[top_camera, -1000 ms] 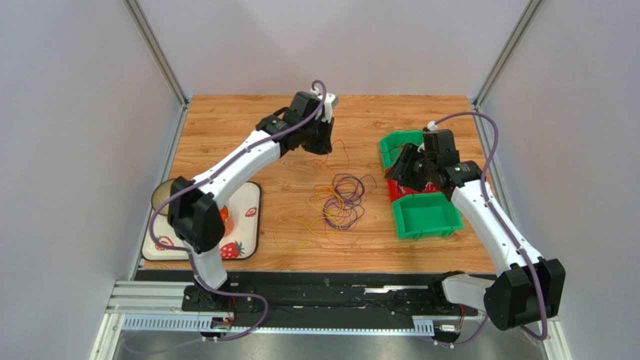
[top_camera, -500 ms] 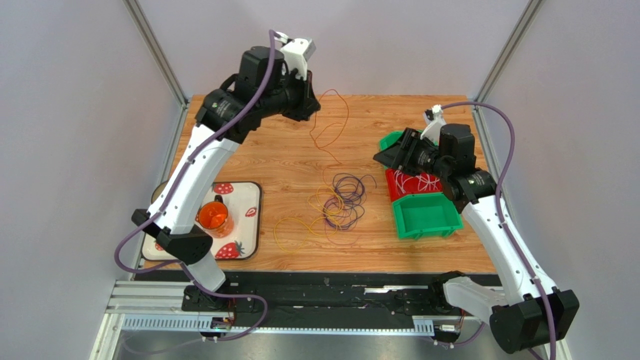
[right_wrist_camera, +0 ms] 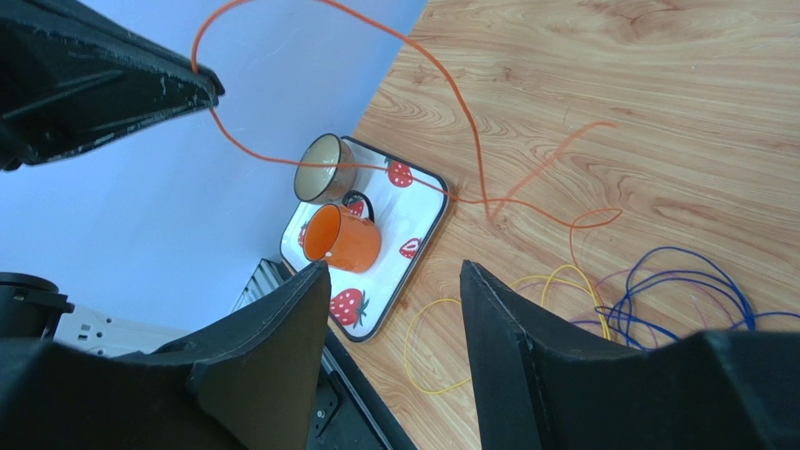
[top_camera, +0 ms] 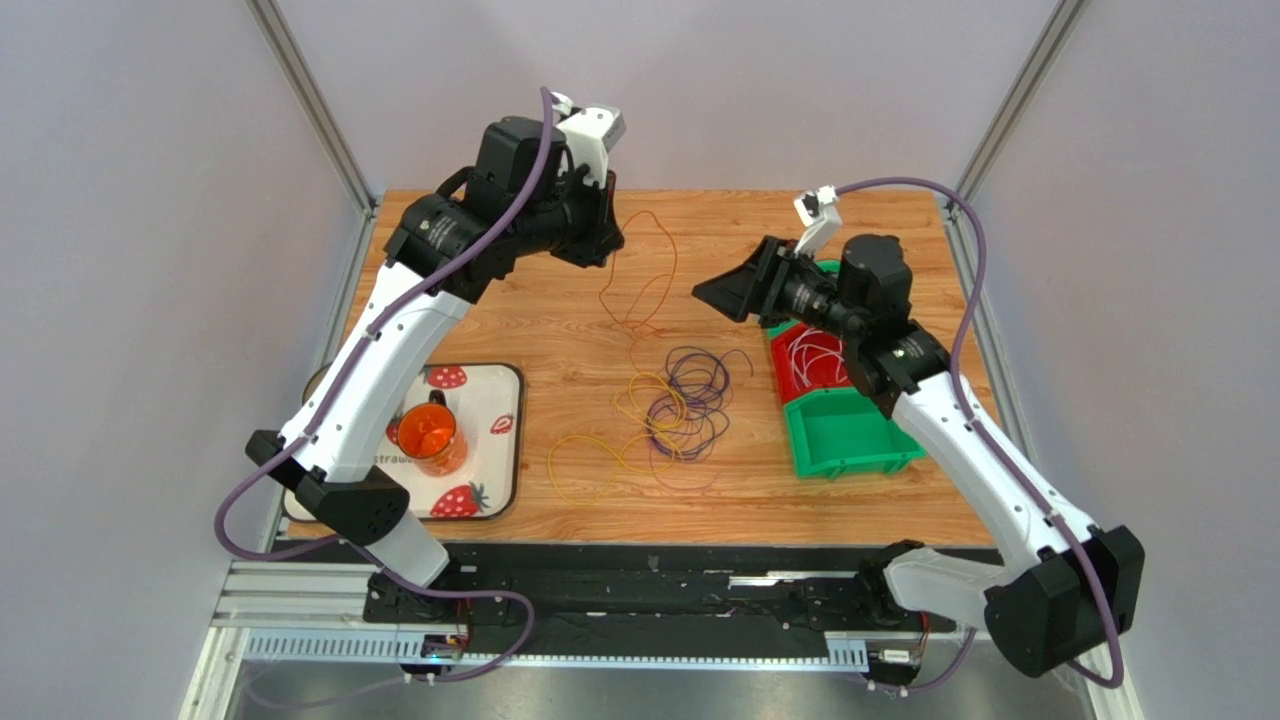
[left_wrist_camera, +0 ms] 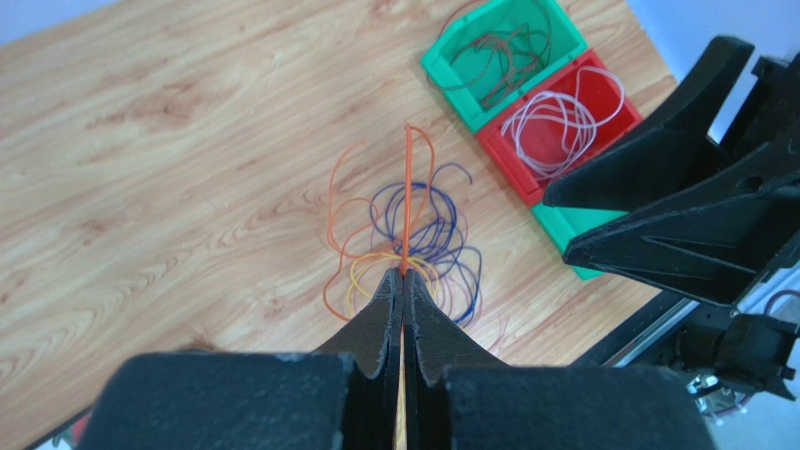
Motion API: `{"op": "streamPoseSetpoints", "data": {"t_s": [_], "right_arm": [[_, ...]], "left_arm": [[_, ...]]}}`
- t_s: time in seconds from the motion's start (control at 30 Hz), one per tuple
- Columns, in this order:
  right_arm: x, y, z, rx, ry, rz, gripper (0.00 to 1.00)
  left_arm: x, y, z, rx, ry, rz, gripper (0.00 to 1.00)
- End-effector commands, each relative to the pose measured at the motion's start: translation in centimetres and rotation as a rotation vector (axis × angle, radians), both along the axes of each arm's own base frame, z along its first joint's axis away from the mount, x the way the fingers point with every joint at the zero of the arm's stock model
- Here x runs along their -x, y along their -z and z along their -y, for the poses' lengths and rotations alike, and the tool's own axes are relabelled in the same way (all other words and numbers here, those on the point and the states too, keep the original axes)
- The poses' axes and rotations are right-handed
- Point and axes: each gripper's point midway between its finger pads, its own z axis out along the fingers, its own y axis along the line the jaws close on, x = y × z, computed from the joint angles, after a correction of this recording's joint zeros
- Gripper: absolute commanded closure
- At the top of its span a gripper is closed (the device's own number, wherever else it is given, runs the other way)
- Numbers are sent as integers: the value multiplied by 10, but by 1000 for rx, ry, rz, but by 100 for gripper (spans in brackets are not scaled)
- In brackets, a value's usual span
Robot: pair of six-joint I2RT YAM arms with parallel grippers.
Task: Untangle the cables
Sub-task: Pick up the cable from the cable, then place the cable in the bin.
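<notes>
Quick note from my remote session on the cable job. At this point I was mid-way through teasing one strand out: the left jaws were clamped shut on the orange cable (left_wrist_camera: pixel 407 202), held up high over the upper middle of the frame, with the rest of it hanging down and its lower loops draped at the edge of the tangle (top_camera: pixel 684 408) of purple and yellow cables in the middle of the tabletop. The right jaws stood wide apart with nothing between them, pointed toward that hanging strand.

My read: orange wasn't clear of the pile yet, so the next move called for the right jaws to pinch the dangling part or pin the pile, then carry orange off to a bin. The red bin (left_wrist_camera: pixel 507 167) held white cables; the green bin (top_camera: pixel 854 432) at lower right looked empty.

Room-wise, bare wood all round the tangle. Tight spots: both sets of jaws near each other up top, bins right, tray (top_camera: pixel 504 473) with the orange cup (top_camera: pixel 425 435) left.
</notes>
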Motion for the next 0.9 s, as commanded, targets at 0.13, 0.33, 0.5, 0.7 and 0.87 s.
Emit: {"op": "streamPoseSetpoints", "data": {"t_s": [0.13,0.33,0.5,0.7,0.87], "right_arm": [[-21,-3,-39,10,13,9,44],[-9,29,-67,125,-53,35,46],[-1,63,-70,182,-102,60,49],[10,73,-34,172,36,145,49],[11,77,-14,178,131,152,48]], "left_arm": [[6,-18,-13,28,-20,89,100],[2,-10,-16,48,-34,54,100],[-3,-9,-29,117,-63,0,100],[-1,-17,-42,237,-42,-50,100],[6,-30,-47,262,-25,-24,100]]}}
